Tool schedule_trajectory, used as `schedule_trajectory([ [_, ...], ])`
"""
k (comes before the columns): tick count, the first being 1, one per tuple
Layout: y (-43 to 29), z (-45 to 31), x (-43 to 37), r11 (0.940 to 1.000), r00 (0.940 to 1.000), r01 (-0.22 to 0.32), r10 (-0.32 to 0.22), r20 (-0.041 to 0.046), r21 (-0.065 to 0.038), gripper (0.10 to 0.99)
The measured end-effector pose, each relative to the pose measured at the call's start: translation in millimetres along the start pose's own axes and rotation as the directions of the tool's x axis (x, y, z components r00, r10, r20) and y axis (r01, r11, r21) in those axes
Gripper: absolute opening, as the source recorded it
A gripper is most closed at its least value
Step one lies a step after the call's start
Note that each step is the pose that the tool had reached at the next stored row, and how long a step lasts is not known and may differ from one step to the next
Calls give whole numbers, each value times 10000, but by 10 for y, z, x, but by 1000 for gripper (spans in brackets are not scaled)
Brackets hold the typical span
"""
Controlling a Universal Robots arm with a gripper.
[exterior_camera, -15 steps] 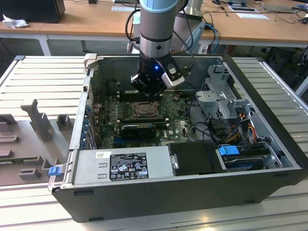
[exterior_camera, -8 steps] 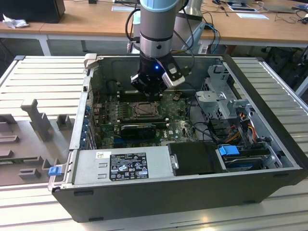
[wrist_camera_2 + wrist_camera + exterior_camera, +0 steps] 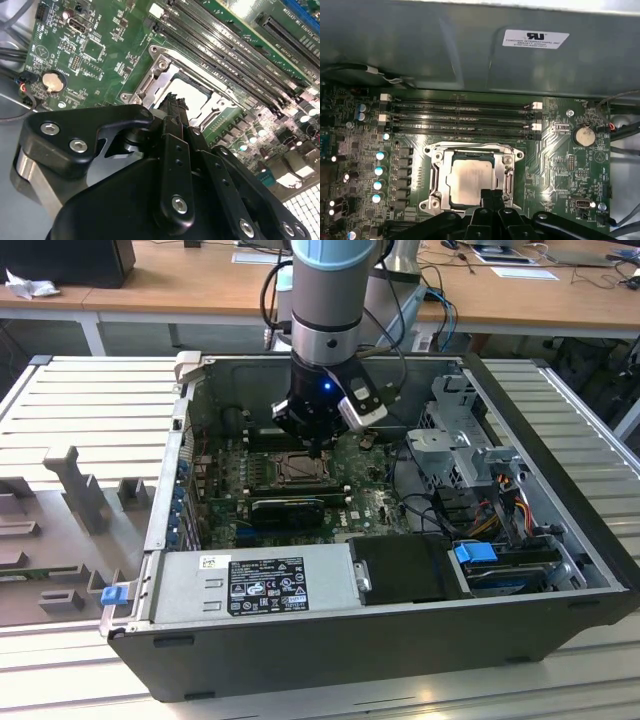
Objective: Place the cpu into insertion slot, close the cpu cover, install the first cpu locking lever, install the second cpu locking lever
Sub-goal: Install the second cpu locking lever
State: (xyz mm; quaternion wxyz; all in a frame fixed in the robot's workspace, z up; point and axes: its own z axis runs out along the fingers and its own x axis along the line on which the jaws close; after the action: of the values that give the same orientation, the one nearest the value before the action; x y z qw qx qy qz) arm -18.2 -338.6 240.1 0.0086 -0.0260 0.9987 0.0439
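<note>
1. The gripper (image 3: 318, 452) is hanging straight down inside the open computer case (image 3: 560, 570), which is lying on its side on a slatted counter (image 3: 90, 410) so that the motherboard (image 3: 565, 145) is facing up and the arm can reach it from above.
2. The cpu (image 3: 470, 182) is sitting flat in the insertion slot (image 3: 436, 192), pale metal face up. Judging by how squarely it is filling the opening, the placing step looks done.
3. The cpu cover (image 3: 470, 148) is lying down around the chip, its window framing the silver face. Whether it is fully latched I cannot tell; no locking lever can be made out clearly.
4. In the first wrist view the fingers (image 3: 492, 197) are showing as a narrow dark pair pressed close together, with nothing between them. The tip is poised at the socket's near edge, touching or just above the chip's border; I cannot tell which.
5. In the second wrist view the fingertip (image 3: 175, 102) is overlapping the same edge of the socket frame (image 3: 162, 67), probably to work on the cover or its hardware rather than to lift anything.
6. Orientation: the cpu is square, so no long axis is standing out. Its edges are running parallel to the memory slots (image 3: 460, 117), which are lying just beside the socket, between it and the case wall.
</note>
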Motion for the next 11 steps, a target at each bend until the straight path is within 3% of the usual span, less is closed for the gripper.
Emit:
schedule_trajectory([
  [2, -18, -29, -1, 10000, 10000, 3, -3, 0, -1, 106],
  [6, -142, -40, 7, 10000, 10000, 2, -2, 0, 0, 106],
  [9, -188, -35, 9, 10000, 9996, -22, 21, -265, -30, 106],
  [11, -234, -25, 13, 10000, 9996, -26, 24, -299, -55, 106],
])
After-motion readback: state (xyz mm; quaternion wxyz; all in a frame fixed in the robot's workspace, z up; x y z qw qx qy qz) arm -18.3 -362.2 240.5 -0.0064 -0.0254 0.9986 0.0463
